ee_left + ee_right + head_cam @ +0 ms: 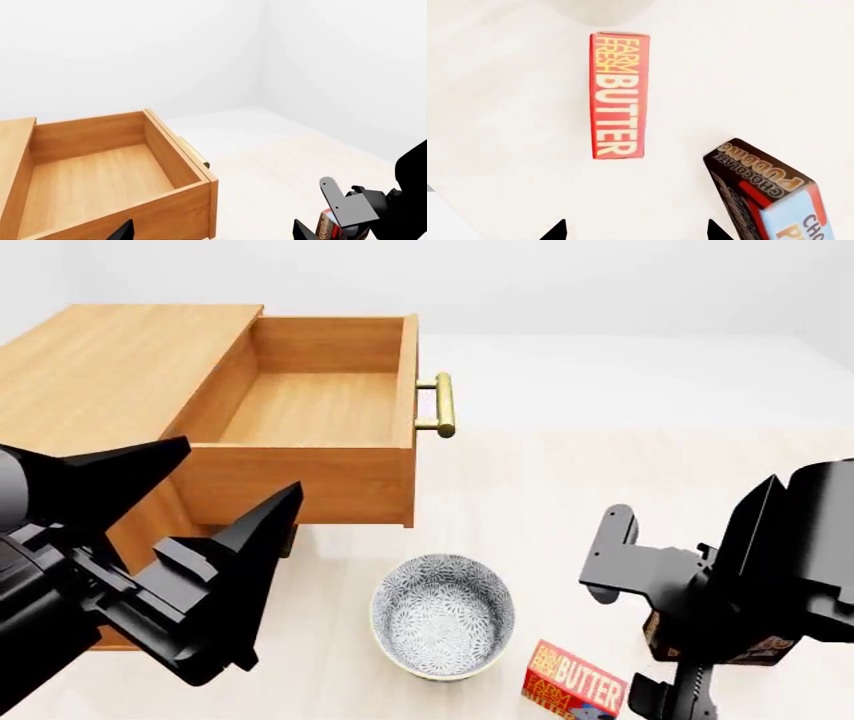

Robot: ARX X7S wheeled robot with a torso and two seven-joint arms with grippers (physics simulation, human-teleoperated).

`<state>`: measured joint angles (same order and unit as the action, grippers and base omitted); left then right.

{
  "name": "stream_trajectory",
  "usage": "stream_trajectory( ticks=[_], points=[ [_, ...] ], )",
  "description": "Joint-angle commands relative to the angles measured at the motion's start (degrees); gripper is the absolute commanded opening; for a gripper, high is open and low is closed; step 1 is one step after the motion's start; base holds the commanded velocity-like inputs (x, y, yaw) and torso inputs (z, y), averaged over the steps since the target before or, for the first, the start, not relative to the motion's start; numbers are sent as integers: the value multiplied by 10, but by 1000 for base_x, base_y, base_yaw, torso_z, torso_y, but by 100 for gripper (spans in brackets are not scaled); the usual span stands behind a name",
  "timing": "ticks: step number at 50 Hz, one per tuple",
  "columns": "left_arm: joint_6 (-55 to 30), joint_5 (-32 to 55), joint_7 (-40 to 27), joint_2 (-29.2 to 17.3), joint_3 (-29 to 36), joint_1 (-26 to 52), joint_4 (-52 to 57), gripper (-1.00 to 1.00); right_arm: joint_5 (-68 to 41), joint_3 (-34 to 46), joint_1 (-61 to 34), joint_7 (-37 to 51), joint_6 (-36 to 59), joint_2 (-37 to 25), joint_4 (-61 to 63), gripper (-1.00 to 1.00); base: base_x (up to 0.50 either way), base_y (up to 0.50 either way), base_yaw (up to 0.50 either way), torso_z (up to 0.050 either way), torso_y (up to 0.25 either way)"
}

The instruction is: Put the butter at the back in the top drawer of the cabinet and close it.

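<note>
Jaws of the right gripper stand apart and empty, two dark fingertips poking into the wrist view with the butter lying flat on the pale floor straight ahead of the gap. The red carton's long axis runs directly away from the jaws, parallel to the line of approach, so a descent forward of the tips should bring the fingers down on either long side; that reads as the grasp being lined up, with pickup not yet made. Just beside it, off to one side of the jaws and apart from the butter, a chocolate pudding box sits tilted, near enough that one finger could clip it on the way down.

From the head camera, the right arm is plainly the nearer one, hanging over the butter at the lower right, with the patterned bowl just to the carton's left. The left gripper hovers with its black fingers spread wide and empty, in front of the cabinet.

Farther back, the top drawer stands pulled fully out and bare inside, its brass handle facing the open floor. Nothing blocks the path from carton to drawer except the bowl, which lies between them.
</note>
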<state>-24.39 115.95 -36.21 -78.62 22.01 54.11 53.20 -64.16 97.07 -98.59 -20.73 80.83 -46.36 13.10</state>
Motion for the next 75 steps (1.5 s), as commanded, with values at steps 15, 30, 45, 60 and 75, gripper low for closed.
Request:
stream_trajectory(
  ticks=[15,30,45,60,75],
  points=[
    [-4,-5,1,7,-2,-10,-3,100,36,32,24,-36,-58,26,-38,100,0,0,0,0,0],
    [-2,-4,6,3,-7,-18,-3,100,55,50,43,-47,-78,43,-61,100,0,0,0,0,0],
    [0,-9,11,2,-11,-29,-5,100,81,72,72,-66,-107,71,-102,100,0,0,0,0,0],
    [1,-15,16,4,-12,-40,-7,100,104,90,98,-86,-138,95,-152,100,0,0,0,0,0],
    [-1,-21,19,8,-13,-49,-10,100,124,108,124,-94,-154,116,-194,100,0,0,0,0,0]
  ],
)
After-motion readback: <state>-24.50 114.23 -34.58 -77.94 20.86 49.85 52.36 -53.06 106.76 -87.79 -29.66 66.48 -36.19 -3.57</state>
